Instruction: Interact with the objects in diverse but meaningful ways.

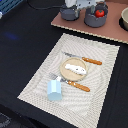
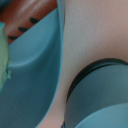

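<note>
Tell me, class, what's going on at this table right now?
A robot arm is up at the far edge, over two grey pots on a brown board; one pot holds a red tomato. Its gripper is part open, with nothing clearly held. On the placemat, a plate with a white piece, cutlery and a pale blue cup sit untouched.

Item count, ext. view:
- Grey round pots: 2, first (image 1: 69,12), second (image 1: 95,17).
- Small red tomato (image 1: 100,13): 1, inside second pot.
- Round wooden plate (image 1: 74,69): 1.
- White flat piece (image 1: 75,67): 1.
- Orange-handled utensils: 2, first (image 1: 91,61), second (image 1: 79,86).
- Pale blue cup (image 1: 54,91): 1.
- Beige woven placemat (image 1: 35,82): 1.
</note>
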{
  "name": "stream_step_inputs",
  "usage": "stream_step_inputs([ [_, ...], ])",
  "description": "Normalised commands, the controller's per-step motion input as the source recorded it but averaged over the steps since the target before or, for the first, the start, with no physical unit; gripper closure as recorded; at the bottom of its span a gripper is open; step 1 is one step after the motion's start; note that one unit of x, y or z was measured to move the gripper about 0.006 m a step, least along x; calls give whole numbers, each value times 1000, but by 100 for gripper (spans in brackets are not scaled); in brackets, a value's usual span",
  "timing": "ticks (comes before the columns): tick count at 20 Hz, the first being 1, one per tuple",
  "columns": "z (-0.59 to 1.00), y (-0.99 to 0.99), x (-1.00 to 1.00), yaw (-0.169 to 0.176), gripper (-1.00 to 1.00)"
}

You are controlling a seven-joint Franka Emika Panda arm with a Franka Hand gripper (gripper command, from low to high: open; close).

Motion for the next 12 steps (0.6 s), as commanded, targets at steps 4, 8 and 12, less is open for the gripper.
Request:
stream_step_inputs([
  [4,-150,169,104,0,-100],
  [8,-86,144,93,0,100],
  [12,-21,113,101,0,100],
])
